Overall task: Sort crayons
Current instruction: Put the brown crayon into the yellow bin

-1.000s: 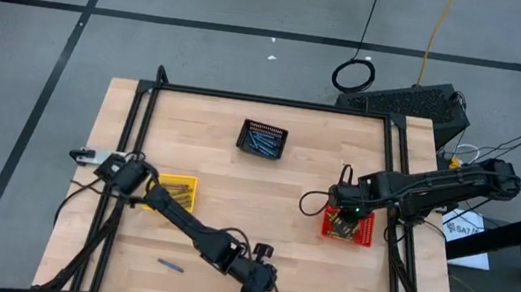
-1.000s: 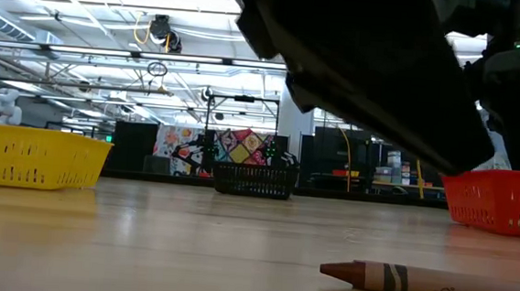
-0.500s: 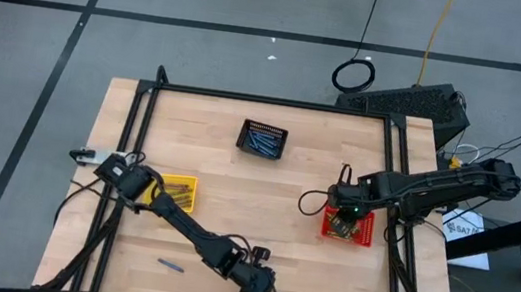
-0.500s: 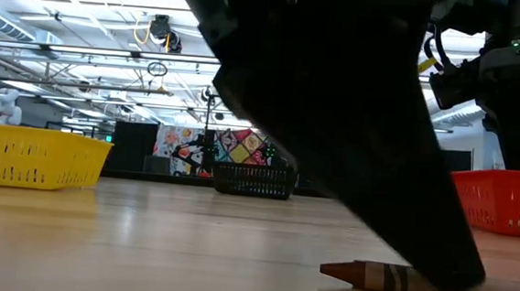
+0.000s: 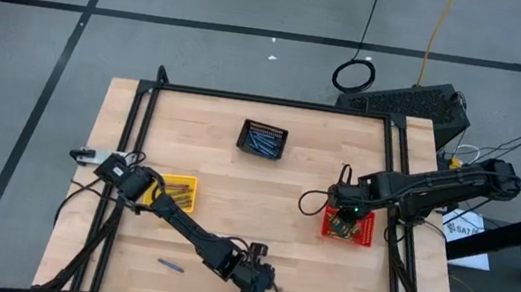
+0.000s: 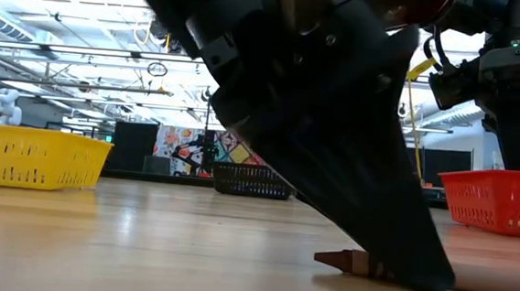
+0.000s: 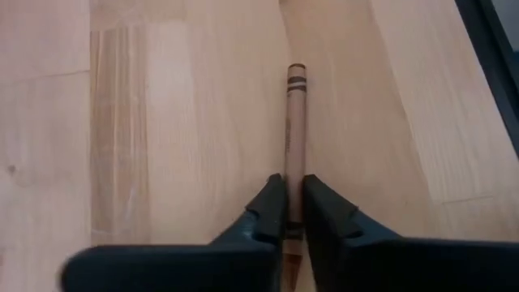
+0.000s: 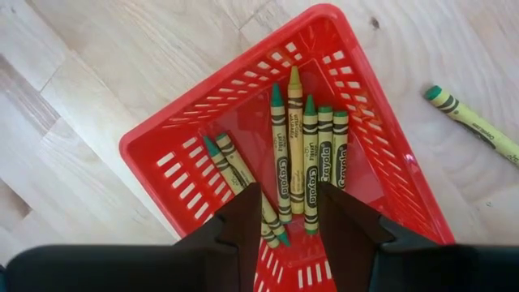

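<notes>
Crayons are spread over several places on the wooden tabletop (image 5: pixel 234 193). One brown crayon (image 7: pixel 294 138) lies flat near the front edge; the left gripper (image 7: pixel 293 212) is lowered onto it, one finger on each side of the stick and closed against it, and the crayon rests on the wood. A separate blue crayon (image 5: pixel 170 265) lies loose on the tabletop, left of that gripper. The yellow basket (image 5: pixel 177 193) at the left holds tan crayons, and the black basket (image 5: pixel 262 138) toward the rear holds blue ones. The red basket (image 8: pixel 381 195) at the right contains green-tipped olive crayons (image 8: pixel 296 154). The right gripper (image 8: pixel 288 212) hangs directly above the red basket, fingers apart and gripping nothing. One more olive crayon (image 8: pixel 470 122) lies on the wood just beside that basket.
</notes>
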Tool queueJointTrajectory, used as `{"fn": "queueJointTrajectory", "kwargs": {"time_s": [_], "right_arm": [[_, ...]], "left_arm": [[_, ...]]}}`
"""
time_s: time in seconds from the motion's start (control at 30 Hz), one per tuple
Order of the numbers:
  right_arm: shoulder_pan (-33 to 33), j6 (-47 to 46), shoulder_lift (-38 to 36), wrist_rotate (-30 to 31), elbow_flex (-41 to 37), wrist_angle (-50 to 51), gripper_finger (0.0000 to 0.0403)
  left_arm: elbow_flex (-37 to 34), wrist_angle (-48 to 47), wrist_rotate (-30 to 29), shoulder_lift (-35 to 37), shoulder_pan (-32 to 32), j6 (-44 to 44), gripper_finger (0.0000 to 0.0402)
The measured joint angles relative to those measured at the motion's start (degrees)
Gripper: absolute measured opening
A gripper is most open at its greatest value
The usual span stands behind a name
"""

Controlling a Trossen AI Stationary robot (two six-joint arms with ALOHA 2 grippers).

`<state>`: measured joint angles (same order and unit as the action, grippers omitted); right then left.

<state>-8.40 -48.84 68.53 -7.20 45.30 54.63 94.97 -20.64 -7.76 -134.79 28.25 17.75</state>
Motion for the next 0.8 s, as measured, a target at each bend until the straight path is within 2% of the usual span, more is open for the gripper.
{"fn": "queueJointTrajectory", "kwargs": {"time_s": [0.1,0.4,0.5,0.63,0.8], "right_arm": [[0.0,0.03,0.0,0.0,0.0,0.0,0.0107],[0.0,2.44,0.0,0.0,0.0,0.02,0.0107],[0.0,3.83,0.0,-0.01,0.0,0.02,0.0107],[0.0,5.52,0.0,-0.02,0.0,-0.09,0.0107],[0.0,7.44,-0.01,-0.39,-0.02,-0.52,0.0107]], "left_arm": [[-0.14,-0.06,0.13,0.38,0.0,-1.93,0.001],[-0.3,-4.04,0.84,5.04,-0.49,-9.21,0.0003],[-0.44,-7.95,-0.68,8.57,-1.46,-9.7,0.0002],[-0.1,-18.35,-7.01,13.98,-2.86,-9.35,0.0001],[-0.24,-30.21,-7.72,18.83,-5.2,-9.11,0.0]]}}
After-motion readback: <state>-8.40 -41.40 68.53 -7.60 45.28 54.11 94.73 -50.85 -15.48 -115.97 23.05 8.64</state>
